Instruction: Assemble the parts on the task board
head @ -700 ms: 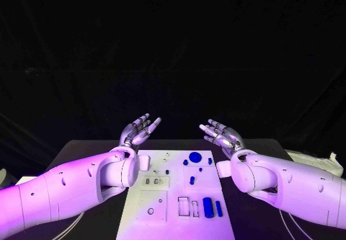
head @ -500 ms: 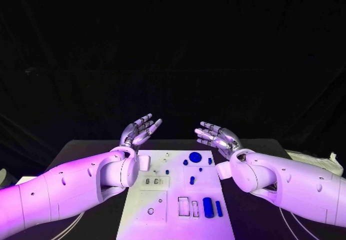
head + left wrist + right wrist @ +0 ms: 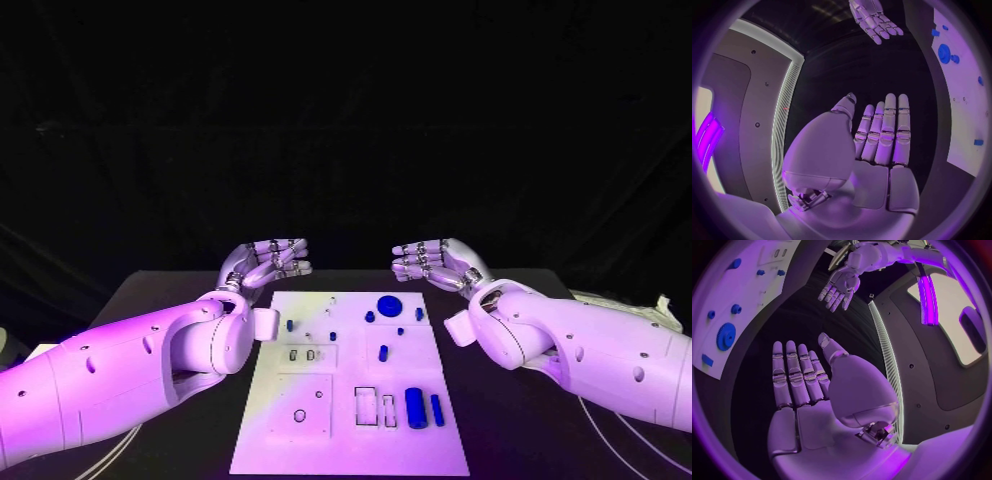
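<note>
Silver left hand (image 3: 268, 262), right hand (image 3: 433, 264): both empty, fingers partly curled; one task board (image 3: 346, 440).

Glossy, smooth plastic shells cover both arms (image 3: 130, 365); the table (image 3: 188, 290) looks matt black.

You have bare table (image 3: 173, 295) on both sides of the board (image 3: 353, 440). Both hands, left (image 3: 264, 262) and right (image 3: 433, 263), hover empty at its upper end, with a gap between them at upper centre.
</note>
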`<state>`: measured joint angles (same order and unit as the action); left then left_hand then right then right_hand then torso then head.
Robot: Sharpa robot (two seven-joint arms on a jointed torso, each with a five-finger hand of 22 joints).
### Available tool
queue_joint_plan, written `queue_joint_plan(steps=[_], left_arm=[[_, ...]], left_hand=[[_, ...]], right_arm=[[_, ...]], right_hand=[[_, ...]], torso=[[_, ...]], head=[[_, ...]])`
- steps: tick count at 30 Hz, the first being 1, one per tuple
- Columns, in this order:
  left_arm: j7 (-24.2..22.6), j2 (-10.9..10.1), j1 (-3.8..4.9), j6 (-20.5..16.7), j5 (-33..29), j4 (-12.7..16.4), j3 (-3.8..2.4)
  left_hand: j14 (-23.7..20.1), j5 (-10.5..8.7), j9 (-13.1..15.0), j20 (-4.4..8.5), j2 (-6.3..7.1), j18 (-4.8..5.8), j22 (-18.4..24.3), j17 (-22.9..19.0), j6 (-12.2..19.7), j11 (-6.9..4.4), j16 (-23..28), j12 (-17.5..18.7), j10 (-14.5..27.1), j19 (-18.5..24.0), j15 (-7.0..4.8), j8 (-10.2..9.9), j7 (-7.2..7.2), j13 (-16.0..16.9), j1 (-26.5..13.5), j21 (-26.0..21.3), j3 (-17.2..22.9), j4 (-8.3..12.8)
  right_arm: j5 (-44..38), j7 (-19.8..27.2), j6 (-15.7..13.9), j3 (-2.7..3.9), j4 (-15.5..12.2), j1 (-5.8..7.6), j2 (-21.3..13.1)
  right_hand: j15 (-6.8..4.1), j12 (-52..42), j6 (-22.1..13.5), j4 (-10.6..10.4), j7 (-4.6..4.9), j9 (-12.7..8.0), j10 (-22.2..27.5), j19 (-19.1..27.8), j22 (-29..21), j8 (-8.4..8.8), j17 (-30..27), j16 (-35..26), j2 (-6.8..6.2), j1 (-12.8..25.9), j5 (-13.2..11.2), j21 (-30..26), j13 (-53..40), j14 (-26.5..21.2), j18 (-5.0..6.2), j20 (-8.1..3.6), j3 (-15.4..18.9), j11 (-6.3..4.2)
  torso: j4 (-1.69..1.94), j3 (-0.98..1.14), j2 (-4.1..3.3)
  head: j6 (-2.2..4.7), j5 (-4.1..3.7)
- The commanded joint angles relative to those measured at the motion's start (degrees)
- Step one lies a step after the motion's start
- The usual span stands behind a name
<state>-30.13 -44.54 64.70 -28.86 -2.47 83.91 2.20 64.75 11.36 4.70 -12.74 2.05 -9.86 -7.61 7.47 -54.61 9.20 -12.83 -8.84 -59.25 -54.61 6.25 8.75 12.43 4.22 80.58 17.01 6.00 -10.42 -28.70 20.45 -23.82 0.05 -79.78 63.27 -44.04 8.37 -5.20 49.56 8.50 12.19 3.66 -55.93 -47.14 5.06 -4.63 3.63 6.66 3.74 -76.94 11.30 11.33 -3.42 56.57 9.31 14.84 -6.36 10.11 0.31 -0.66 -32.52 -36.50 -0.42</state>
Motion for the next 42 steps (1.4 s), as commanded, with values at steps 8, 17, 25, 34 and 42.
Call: queue_joint_plan(steps=[8,17,25,34,42], left_arm=[[1.35,-3.96,0.5,5.18,1.4,6.17,-0.12],[2.66,-6.54,0.81,6.59,-4.47,12.76,-0.37],[3.08,-7.95,1.17,6.83,-5.28,16.37,-0.58],[3.39,-9.38,1.47,7.04,-5.4,18.98,-0.65],[3.45,-10.7,1.58,7.08,-5.41,20.39,-0.68]], left_hand=[[4.39,-0.8,-0.77,1.62,0.03,-0.73,0.72,1.79,-2.79,-1.19,0.07,1.11,-4.35,-4.25,-1.47,-0.85,-0.9,-0.35,0.43,0.49,0.19,0.71],[3.2,-1.67,-0.94,1.07,0.46,-0.61,1.75,2.03,-2.55,-0.6,2.07,2.83,-4.03,-3.59,-0.79,-2.2,-0.36,-0.4,-0.51,-0.88,-0.45,0.65],[3.12,-1.81,-0.94,1.02,0.48,-0.61,1.86,2.06,-2.55,-0.56,2.27,2.98,-4.01,-3.53,-0.74,-2.32,-0.33,-0.4,-0.53,-1.01,-0.53,0.73],[3.03,-1.88,-0.95,0.95,0.5,-0.62,1.98,2.11,-2.49,-0.48,2.49,3.19,-3.92,-3.47,-0.67,-2.5,-0.25,-0.4,-0.57,-1.17,-0.64,0.81],[3.01,-1.89,-0.95,0.92,0.5,-0.62,2.02,2.13,-2.45,-0.45,2.56,3.27,-3.88,-3.45,-0.64,-2.58,-0.21,-0.4,-0.58,-1.22,-0.68,0.84]], right_arm=[[-30.52,-6.7,-0.6,0.45,0.87,2.39,-0.13],[-54.48,-18.18,4.48,0.98,0.87,4.08,0.64],[-64.63,-23.46,9.25,1.13,0.69,5.76,1.89],[-69.31,-25.47,12.49,1.15,1.32,6.54,3.5],[-70.89,-25.19,14.81,1.14,2.22,6.78,4.72]], right_hand=[[-4.51,0.94,10.54,5.94,-1.86,0.37,-12.74,-11.92,1.77,0.22,1.29,1.65,-2.04,-1.21,-0.37,6.24,-0.31,15.23,1.28,-4.78,-5.76,-3.33],[-6.92,1.59,12.46,6.48,-3.05,0.29,-15.28,-16.1,5.59,0.78,3.72,3.85,-3.41,-0.17,-3.97,13.27,-0.23,23.13,1.21,-7.52,-5.65,-4.72],[-8.98,1.68,13.38,5.41,-4.16,0.23,-15.82,-20.13,10.94,0.96,10.3,12.67,-4.69,1.3,-4.22,22.55,-0.18,30.33,0.93,-10.36,-6.41,-5.87],[-8.97,1.67,13.21,3.71,-4.73,0.26,-14.99,-19.8,15.3,0.95,17.63,24.59,-6.1,2.67,-4.41,29.57,-0.18,29.84,1.11,-10.5,-9.38,-6.13],[-8.56,1.71,12.37,2.07,-4.84,0.22,-11.95,-19.41,18.49,1.04,25.09,35.15,-7.92,3.12,-4.42,34.62,-0.07,29.77,1.16,-10.19,-11.74,-5.67]], torso=[[0.88,-0.43,-3.19],[1.73,-0.82,-5.72],[2.28,-0.88,-7.45],[2.62,-1.0,-8.91],[3.02,-1.12,-9.91]], head=[[0.61,-1.15],[1.03,-2.11],[1.63,-2.71],[2.25,-2.79],[2.5,-3.1]])
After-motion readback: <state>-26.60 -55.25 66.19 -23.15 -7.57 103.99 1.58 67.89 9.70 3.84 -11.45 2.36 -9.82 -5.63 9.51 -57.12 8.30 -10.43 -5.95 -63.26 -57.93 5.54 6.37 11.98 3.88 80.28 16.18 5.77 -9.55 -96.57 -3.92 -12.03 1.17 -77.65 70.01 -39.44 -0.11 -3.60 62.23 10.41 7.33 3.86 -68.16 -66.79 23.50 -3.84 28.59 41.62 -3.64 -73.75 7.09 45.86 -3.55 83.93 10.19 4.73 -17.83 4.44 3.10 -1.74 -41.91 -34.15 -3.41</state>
